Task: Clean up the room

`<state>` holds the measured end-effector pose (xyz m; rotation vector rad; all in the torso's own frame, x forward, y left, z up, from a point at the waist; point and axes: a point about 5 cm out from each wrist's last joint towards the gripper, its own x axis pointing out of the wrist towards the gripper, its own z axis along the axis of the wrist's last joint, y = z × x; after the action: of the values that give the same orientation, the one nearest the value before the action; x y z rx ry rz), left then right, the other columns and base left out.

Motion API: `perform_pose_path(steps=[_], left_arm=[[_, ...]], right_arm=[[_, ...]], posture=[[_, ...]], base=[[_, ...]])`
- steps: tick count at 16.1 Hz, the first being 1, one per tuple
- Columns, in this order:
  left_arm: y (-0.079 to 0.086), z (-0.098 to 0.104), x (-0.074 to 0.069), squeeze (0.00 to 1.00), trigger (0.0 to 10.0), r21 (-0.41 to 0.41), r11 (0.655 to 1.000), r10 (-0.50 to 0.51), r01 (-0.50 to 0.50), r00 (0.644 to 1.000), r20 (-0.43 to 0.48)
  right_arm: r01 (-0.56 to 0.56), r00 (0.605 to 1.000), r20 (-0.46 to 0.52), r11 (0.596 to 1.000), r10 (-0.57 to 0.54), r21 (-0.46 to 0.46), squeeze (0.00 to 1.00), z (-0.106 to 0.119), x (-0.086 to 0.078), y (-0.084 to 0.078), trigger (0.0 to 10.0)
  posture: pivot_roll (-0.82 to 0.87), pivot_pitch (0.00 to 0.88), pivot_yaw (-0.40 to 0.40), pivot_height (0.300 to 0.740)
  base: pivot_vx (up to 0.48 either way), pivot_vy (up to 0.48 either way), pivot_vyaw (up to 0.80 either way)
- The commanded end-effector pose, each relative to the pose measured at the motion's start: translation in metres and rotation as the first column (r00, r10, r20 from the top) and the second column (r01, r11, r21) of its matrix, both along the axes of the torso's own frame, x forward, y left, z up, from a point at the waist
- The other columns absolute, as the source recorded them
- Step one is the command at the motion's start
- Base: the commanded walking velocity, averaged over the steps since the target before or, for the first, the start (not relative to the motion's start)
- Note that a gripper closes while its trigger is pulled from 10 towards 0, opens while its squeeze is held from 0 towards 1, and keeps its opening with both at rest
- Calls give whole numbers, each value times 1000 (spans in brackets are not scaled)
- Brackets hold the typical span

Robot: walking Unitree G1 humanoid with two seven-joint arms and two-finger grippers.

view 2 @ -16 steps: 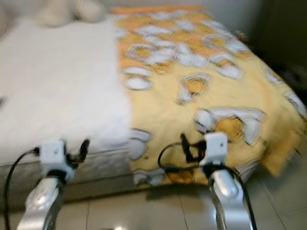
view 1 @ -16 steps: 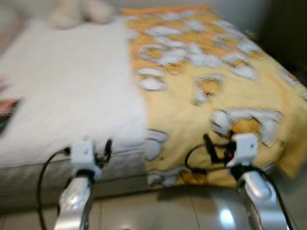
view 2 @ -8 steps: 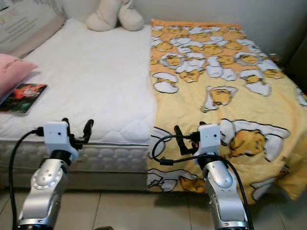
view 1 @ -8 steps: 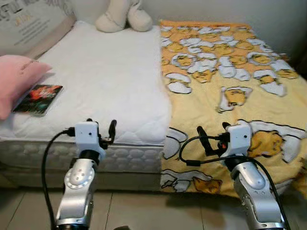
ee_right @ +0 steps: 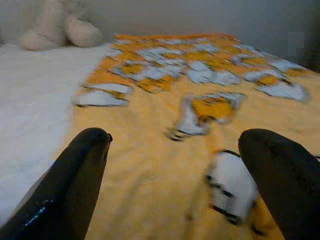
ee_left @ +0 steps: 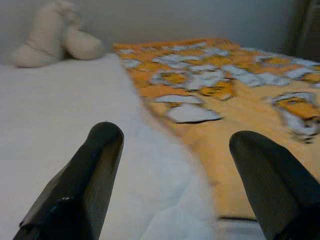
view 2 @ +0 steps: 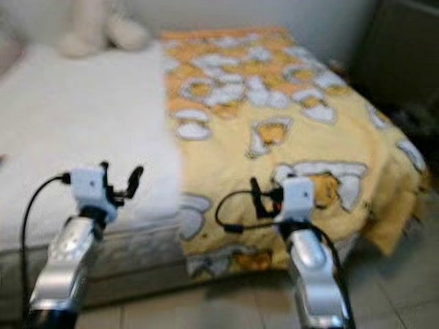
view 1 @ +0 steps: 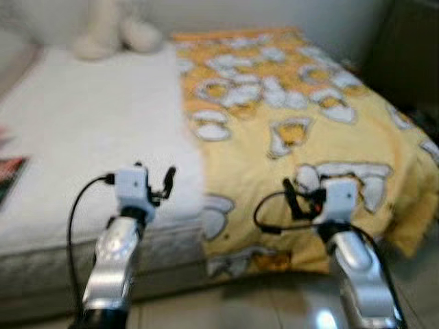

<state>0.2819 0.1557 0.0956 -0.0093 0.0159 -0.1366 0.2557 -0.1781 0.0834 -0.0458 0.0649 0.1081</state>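
Observation:
A bed stands before me, blurred in the eye views. A yellow blanket [view 1: 274, 116] with a white and orange cartoon print covers its right half and hangs over the foot end. The left half is bare white mattress [view 1: 89, 123]. A cream plush toy [view 1: 110, 31] sits at the head. A dark book [view 1: 8, 177] lies at the left edge. My left gripper [view 1: 156, 181] is open, held over the mattress's near edge, empty. My right gripper [view 1: 295, 199] is open over the blanket's near edge, empty. Both wrist views look along the bed between open fingers [ee_left: 95, 165] [ee_right: 80, 170].
A dark piece of furniture [view 1: 411, 48] stands beside the bed on the right. Glossy floor tiles [view 1: 274, 301] lie between me and the bed. The blanket's corner [view 1: 411, 233] droops toward the floor at the right.
The whole picture has swung to the left and blurred, so the camera moved. The pink pillow has left the view. Both arms have moved, grippers still open.

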Motion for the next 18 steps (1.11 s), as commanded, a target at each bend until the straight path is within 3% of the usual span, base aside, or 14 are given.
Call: perform_pose_path(steps=[1, 5, 8, 10, 13, 16, 18], left_arm=[[0, -1, 0, 0, 10000, 5, 1000, -8, 8, 1000, -12], [-4, -7, 3, 0, 10000, -1, 997, -77, 77, 996, -55], [-17, -30, 14, 0, 10000, -91, 984, -170, 153, 961, -220], [-13, -45, 26, 0, 10000, -90, 988, -149, 127, 942, -302], [-20, -65, 34, 0, 10000, -141, 981, -185, 136, 881, -435], [-20, -67, 37, 0, 10000, -135, 978, -203, 159, 872, -446], [-17, -60, 48, 0, 10000, -127, 984, -170, 128, 891, -421]], right_arm=[[-2, 1000, 20, 1000, 2, -1, 0, 4, 3, 2, 10000], [-1, 1000, 23, 1000, 1, -4, 0, 5, 1, 2, 10000], [-24, 999, 30, 1000, 24, -8, 0, 9, -7, 7, 10000], [-61, 998, 19, 998, 61, -14, 0, 13, -20, 10, 10000], [-67, 996, -54, 998, 66, -6, 0, 5, -61, 12, 10000], [-64, 994, -90, 998, 65, 16, 0, 6, -93, 24, 10000], [-83, 988, -133, 996, 80, -17, 0, 3, -117, 27, 10000]], posture=[[-98, 0, 37, 740], [-105, 0, 45, 740], [-134, 17, 49, 740], [-177, 70, 60, 740], [-264, 171, 96, 740], [-294, 240, 104, 740], [-297, 276, 103, 740]], base=[[435, 0, 0], [436, 0, 0], [0, 0, 0], [0, 0, 0], [0, 0, 0], [0, 0, 0], [0, 0, 0]])
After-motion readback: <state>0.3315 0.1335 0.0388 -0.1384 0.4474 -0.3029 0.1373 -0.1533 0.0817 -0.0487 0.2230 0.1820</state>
